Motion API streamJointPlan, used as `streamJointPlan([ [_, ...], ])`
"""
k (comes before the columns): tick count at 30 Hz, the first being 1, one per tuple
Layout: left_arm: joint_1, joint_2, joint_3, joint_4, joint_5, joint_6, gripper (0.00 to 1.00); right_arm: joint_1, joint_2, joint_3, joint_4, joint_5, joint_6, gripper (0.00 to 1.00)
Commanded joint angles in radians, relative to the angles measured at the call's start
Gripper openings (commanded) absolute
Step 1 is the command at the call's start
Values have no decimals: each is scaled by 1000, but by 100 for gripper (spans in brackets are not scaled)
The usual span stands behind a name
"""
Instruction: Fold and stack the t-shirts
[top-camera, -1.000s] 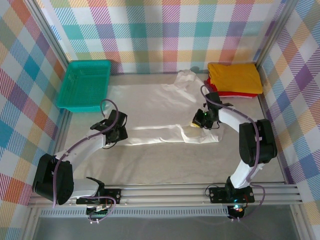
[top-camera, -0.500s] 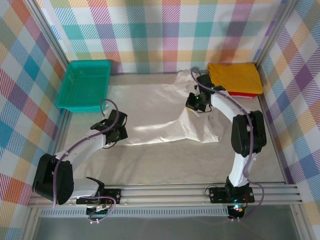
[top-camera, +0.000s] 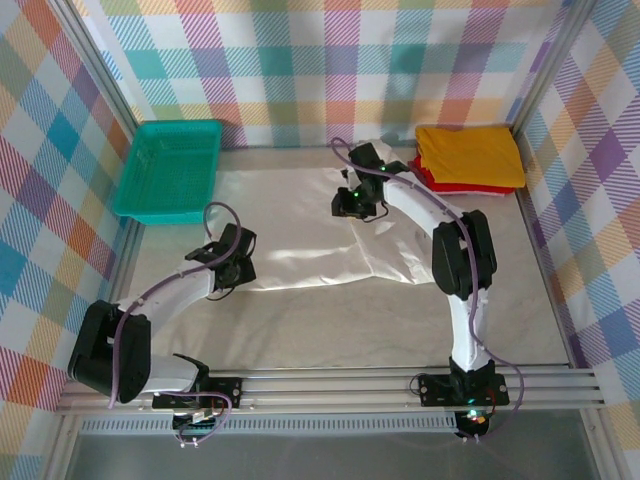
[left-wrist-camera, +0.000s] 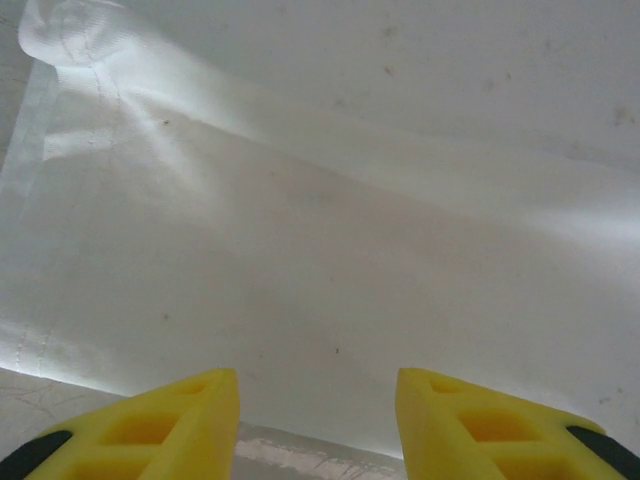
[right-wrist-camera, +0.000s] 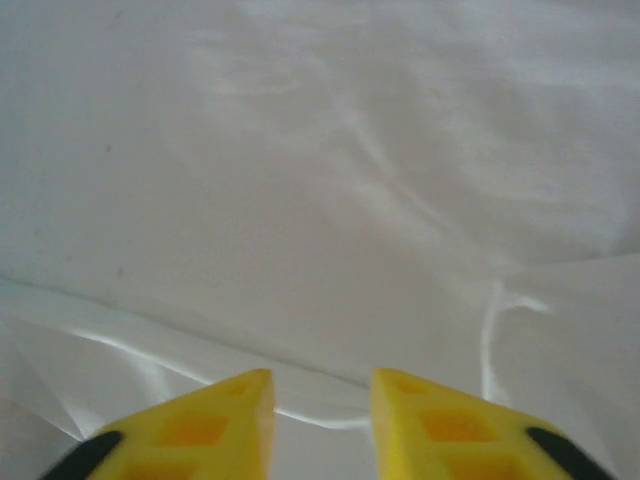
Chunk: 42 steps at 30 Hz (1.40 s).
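On the middle of the table (top-camera: 400, 320) the white t-shirt (top-camera: 300, 225) lies spread out and wrinkled, with both arms reaching over it; the left gripper (top-camera: 238, 262) sits at the shirt's near left edge, and the right gripper (top-camera: 352, 207) hangs over the far middle of the cloth, near the collar end. In the left wrist view the left gripper (left-wrist-camera: 315, 400) has its yellow fingers (left-wrist-camera: 190, 420) well apart with nothing between them; the shirt's hem runs just in front of the tips, with bare table showing under it. In the right wrist view the right gripper (right-wrist-camera: 322, 400) has its fingers (right-wrist-camera: 430, 420) a narrow gap apart; no cloth is pinched there, and a folded edge of the white t-shirt (right-wrist-camera: 320, 180) crosses just beyond the tips. At the far right corner the mustard-yellow t-shirt (top-camera: 470, 155) lies folded on top of the red t-shirt (top-camera: 422, 172), well apart from both grippers; the teal basket (top-camera: 172, 126) stands at the far left.
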Motion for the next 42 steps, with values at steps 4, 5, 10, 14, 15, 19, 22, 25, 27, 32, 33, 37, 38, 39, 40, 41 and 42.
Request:
streamJointPlan([
  [4, -11, 32, -6, 18, -26, -14, 46, -39, -109, -86, -3, 48, -34, 33],
  [5, -11, 32, -6, 18, -27, -14, 46, -55, -150, -130, 31, 47, -22, 33],
  [10, -11, 4, -12, 30, -32, -13, 46, -178, -253, -259, 64, 18, 69, 30],
  [14, -11, 10, -19, 65, -23, -8, 46, -196, -260, -325, 74, 29, 80, 14],
  [15, -9, 17, -21, 76, -13, -11, 45, -197, -255, -340, 81, 29, 84, 11],
  [19, 18, 58, -21, 94, 17, -66, 45, -197, -219, -380, 135, 17, 108, 2],
  [22, 51, 81, -30, 111, 46, -96, 44, -200, -154, -336, 132, 16, 116, 0],
  [25, 85, 94, -41, 104, 50, -122, 44, -209, -104, -314, 172, 24, 139, 0],
  [27, 108, 102, -52, 102, 53, -132, 44, -220, -66, -288, 180, 29, 155, 0],
  [32, 132, 112, -78, 124, 77, -140, 44, -232, 18, -218, 226, 29, 172, 0],
  [33, 133, 112, -79, 127, 78, -139, 44, -232, 32, -202, 239, 30, 170, 0],
  [37, 132, 119, -75, 126, 68, -135, 44, -237, 68, -112, 227, 23, 155, 0],
  [38, 133, 117, -78, 130, 66, -135, 44, -237, 67, -103, 238, 18, 147, 0],
  [39, 133, 113, -81, 133, 66, -137, 44, -240, 58, -101, 249, 13, 137, 0],
  [40, 133, 109, -83, 135, 65, -138, 44, -238, 47, -103, 250, 13, 130, 1],
  [41, 134, 104, -87, 136, 64, -139, 45, -242, 33, -105, 239, 14, 122, 3],
  [42, 134, 98, -91, 133, 63, -139, 45, -246, 9, -120, 230, 17, 115, 7],
])
